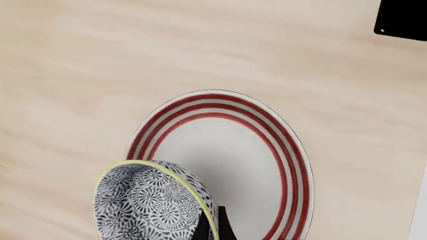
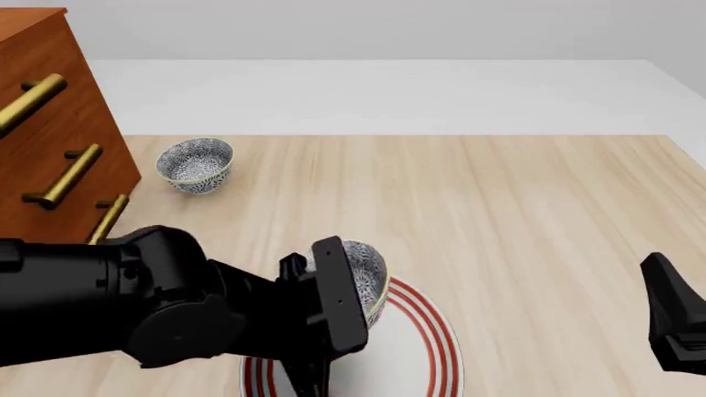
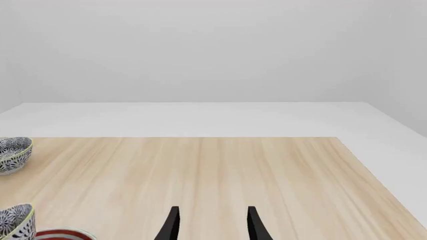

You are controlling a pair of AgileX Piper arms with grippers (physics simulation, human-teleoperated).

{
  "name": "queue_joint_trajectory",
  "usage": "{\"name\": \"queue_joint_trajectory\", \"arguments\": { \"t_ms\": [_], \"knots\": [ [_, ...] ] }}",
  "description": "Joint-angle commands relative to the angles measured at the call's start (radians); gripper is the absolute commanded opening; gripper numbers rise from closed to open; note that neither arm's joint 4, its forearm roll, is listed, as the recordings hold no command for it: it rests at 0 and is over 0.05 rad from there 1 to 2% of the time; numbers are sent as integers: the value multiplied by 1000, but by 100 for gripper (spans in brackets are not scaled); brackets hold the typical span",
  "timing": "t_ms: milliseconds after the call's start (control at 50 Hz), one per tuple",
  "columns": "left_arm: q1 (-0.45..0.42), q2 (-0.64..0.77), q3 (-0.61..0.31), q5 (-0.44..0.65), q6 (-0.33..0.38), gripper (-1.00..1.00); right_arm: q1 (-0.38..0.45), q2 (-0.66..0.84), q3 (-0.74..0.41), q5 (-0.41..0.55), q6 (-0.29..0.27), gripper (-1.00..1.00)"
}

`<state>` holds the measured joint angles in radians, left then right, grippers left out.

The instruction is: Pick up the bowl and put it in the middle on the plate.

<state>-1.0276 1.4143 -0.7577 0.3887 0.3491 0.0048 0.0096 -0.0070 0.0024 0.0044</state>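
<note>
Wooden table (image 2: 530, 207) carries the unlettered plate (image 1: 233, 160); left tool (image 1: 212, 227) grips the bowl (image 1: 147, 205).

Light wooden table (image 2: 530, 207), second patterned bowl (image 2: 197, 165) upright near the table's far left corner, orange-brown wooden drawer chest (image 2: 50, 107) with brass bar handles (image 2: 66, 175) at the left edge, just beside that bowl, plain white floor beyond the far edge
</note>
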Motion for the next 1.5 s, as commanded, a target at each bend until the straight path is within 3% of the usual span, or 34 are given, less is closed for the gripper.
{"name": "queue_joint_trajectory", "arguments": {
  "t_ms": [20, 300, 1160, 1180, 1500],
  "knots": [
    [-41, 48, 24, -2, 37, -100, 0, 0, 0, 0, 0, 100],
    [-116, 84, 11, 23, -3, -100, 0, 0, 0, 0, 0, 100],
    [-148, 174, 54, -62, -45, -100, 0, 0, 0, 0, 0, 100],
    [-152, 174, 51, -59, -49, 100, 0, 0, 0, 0, 0, 100],
    [-148, 140, 47, -51, -44, 100, 0, 0, 0, 0, 0, 100]
  ]
}}
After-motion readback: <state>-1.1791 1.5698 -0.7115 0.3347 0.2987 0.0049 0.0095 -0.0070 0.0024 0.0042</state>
